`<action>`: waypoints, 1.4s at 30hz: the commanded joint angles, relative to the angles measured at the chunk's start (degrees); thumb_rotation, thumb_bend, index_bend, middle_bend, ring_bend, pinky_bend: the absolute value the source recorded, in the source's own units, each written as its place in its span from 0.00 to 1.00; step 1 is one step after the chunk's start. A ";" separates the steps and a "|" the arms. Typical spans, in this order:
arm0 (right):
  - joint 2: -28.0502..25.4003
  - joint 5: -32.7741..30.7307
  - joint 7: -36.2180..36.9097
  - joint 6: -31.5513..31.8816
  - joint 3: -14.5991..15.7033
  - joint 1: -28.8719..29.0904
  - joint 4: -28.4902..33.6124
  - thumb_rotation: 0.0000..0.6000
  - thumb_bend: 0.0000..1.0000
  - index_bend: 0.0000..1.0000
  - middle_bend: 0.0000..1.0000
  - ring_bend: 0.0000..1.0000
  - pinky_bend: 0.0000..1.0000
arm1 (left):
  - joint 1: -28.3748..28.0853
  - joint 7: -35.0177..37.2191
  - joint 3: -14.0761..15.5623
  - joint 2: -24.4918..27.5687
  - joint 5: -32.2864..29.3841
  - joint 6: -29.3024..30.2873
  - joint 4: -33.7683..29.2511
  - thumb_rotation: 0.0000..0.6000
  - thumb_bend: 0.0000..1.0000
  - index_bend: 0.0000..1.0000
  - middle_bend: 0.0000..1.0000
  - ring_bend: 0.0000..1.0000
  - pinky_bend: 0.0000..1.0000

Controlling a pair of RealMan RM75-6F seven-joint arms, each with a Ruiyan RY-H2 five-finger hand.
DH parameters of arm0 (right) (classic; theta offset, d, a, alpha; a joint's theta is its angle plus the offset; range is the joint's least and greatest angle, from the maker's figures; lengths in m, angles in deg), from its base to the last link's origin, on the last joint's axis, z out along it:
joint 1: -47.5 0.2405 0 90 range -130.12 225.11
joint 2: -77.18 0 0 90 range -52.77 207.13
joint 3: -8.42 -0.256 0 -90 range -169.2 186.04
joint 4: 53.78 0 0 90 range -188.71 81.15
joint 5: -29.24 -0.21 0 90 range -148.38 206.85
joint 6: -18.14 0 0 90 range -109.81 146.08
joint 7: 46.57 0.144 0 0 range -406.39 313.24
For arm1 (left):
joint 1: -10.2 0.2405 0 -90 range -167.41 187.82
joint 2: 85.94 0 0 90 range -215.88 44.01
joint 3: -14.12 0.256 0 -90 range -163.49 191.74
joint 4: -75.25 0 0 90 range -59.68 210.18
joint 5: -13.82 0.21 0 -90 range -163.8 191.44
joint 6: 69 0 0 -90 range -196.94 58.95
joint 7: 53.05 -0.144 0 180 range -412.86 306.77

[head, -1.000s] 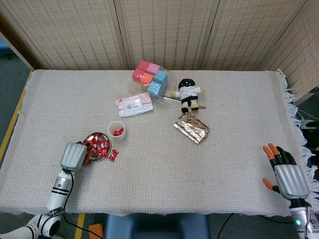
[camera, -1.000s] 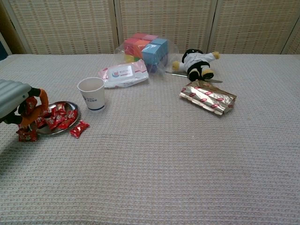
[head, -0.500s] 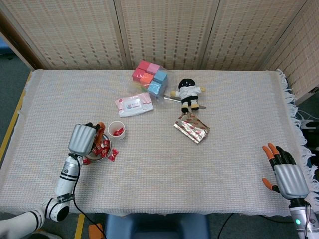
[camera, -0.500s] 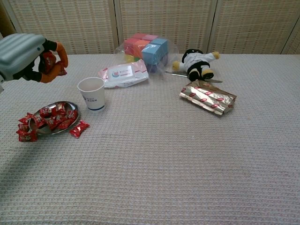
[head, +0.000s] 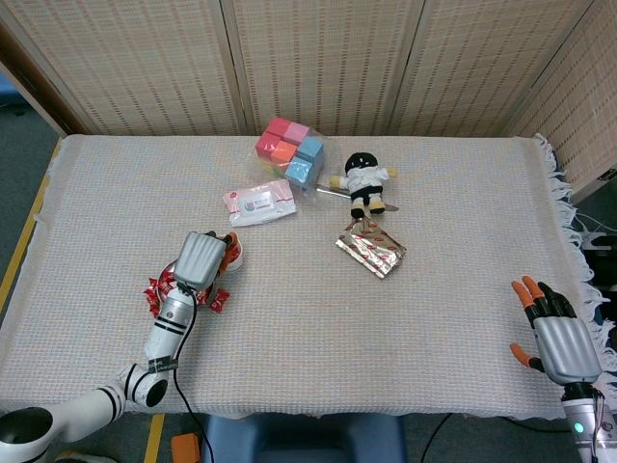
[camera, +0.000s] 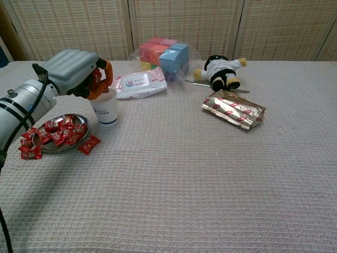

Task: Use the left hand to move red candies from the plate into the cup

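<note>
1. While the left robot hand [camera: 73,71] hangs right above the cup [camera: 105,107], its fingers [camera: 101,84] are curled around a red candy [camera: 96,79], and the fingertips nearly meet the rim.
2. This cup stands upright on the tabletop [camera: 210,174], just beside the plate [camera: 51,146]. From the head view I cannot see inside it, because the hand covers it.
3. Many candies [camera: 60,130] lie in the plate, which is well filled. A few lie outside it on the cloth: one loose candy [camera: 89,144] near the cup side, and others [camera: 29,151] at the far left edge.
4. The right robot hand [head: 557,338] is held above the right edge of the tabletop, holding nothing, with fingers spread.
5. I judge that the task is at the release step, with much of the plate left to empty.
6. What could go wrong:
   - If the fingers open too far to one side, the candy may hit the rim and fall on the cloth.
   - The cup looks light. A fingertip pushing on the rim could tip it over or slide it.
   - The wrapper may stick between the fingers, so the candy would not drop.
   - When the arm goes back low, it could sweep the plate and scatter more candies.
</note>
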 commanded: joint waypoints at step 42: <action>0.08 0.57 -0.25 0.38 0.34 -0.05 0.21 1.00 0.14 0.00 0.00 0.00 0.13 | 12.91 7.55 11.40 12.48 1.62 10.41 -13.06 1.00 0.39 0.15 0.26 0.32 0.99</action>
